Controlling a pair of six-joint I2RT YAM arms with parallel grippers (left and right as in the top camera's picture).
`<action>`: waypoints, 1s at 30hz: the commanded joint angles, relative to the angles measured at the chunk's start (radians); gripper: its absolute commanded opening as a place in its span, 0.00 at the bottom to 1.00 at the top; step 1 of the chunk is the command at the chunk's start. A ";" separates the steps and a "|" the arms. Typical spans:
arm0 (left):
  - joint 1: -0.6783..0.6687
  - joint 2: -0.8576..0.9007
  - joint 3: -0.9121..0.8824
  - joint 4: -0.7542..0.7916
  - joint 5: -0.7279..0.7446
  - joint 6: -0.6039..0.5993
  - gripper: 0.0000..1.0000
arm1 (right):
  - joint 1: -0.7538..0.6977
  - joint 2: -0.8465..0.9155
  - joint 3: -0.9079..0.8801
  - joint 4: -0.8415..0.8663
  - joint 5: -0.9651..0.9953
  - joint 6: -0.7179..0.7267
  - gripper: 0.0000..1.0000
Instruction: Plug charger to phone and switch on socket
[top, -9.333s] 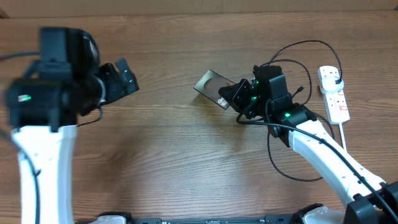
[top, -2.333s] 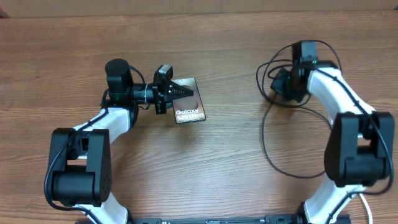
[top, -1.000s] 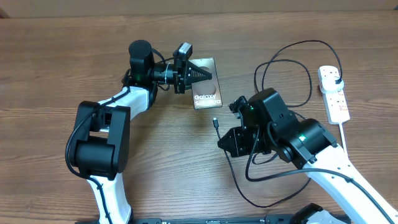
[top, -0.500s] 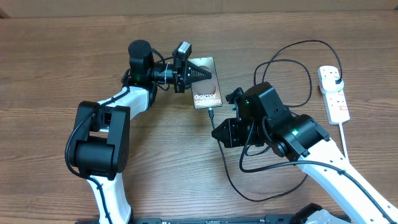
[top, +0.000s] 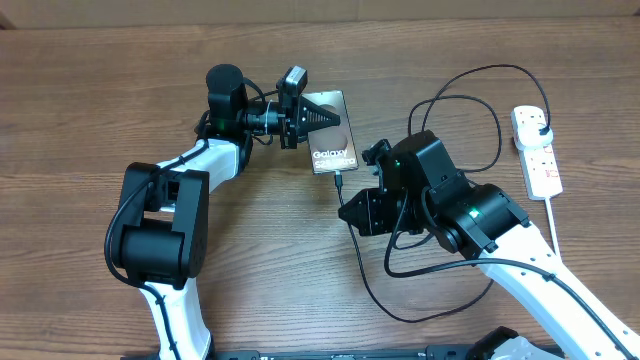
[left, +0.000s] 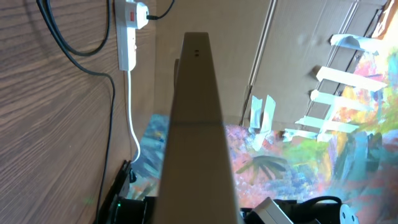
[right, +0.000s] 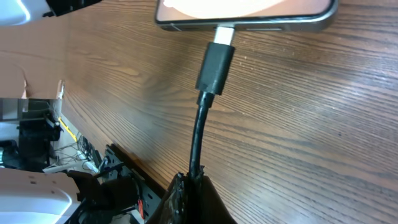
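The phone (top: 331, 147), a dark slab with white Galaxy lettering, is held up over the table's middle back. My left gripper (top: 322, 117) is shut on its far end. In the left wrist view the phone (left: 196, 124) shows edge-on as a tan strip. The charger's black cable (top: 440, 105) loops across the right side. My right gripper (top: 351, 207) (right: 189, 185) is shut on the cable just behind the connector (right: 216, 62). The connector's metal tip sits at the port in the phone's near edge (right: 249, 18), with some metal showing. The white socket (top: 536, 150) lies at the far right with a black plug in it.
The socket's thick white cord (top: 549, 215) runs down the right edge toward me. Slack cable (top: 400, 300) lies in loops under and in front of the right arm. The left arm (top: 170, 200) stretches along the table's left side.
Over the last second my right gripper carried the connector up and left to the phone's near edge. The left gripper and the phone stayed put.
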 joint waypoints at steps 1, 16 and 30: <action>-0.004 -0.012 0.027 0.008 0.021 0.023 0.04 | 0.006 -0.002 -0.006 0.022 0.007 0.004 0.04; -0.004 -0.012 0.027 0.008 0.057 -0.004 0.04 | 0.006 0.040 -0.006 0.028 -0.013 -0.008 0.04; -0.004 -0.012 0.027 0.008 0.116 0.076 0.04 | -0.018 0.045 -0.005 0.039 0.019 -0.106 0.04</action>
